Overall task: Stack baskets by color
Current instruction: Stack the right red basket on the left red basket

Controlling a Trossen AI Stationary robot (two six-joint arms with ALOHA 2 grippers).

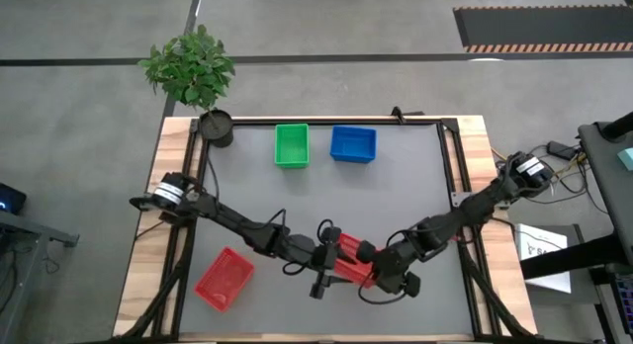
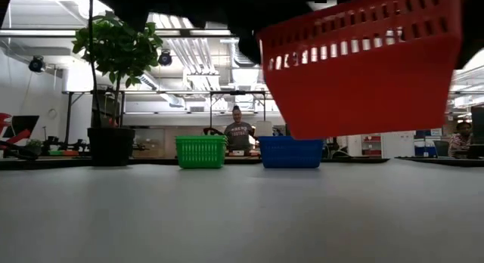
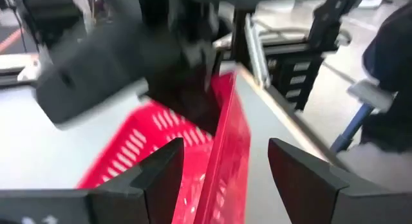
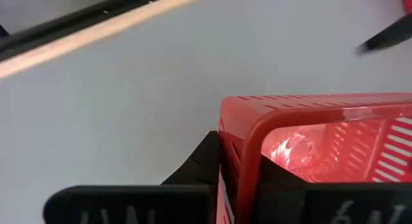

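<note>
A red basket (image 1: 346, 262) hangs above the table's near middle; in the low view (image 2: 363, 59) it is tilted and clear of the table. My right gripper (image 4: 241, 185) is shut on it, coming from the right. My left gripper (image 3: 225, 179) is open at the basket's left end, one finger (image 3: 161, 176) inside the basket and the other (image 3: 302, 182) outside its wall (image 3: 225, 140), with gaps on both sides. A second red basket (image 1: 225, 278) rests on the table at the near left. A green basket (image 1: 291, 144) and a blue basket (image 1: 353, 143) stand at the far middle. My right gripper pinches the red basket's wall (image 4: 248, 130) near a corner, one finger outside (image 4: 199, 166) and one inside (image 4: 277, 179). The fingers slant down from the table's right side. The basket is lifted clear of the table and tilted.
A black pot with a leafy plant (image 1: 216, 127) stands at the far left corner. The table's wooden border (image 1: 475, 156) and a black frame run around the grey mat. People sit in the room beyond the far edge (image 2: 238, 131).
</note>
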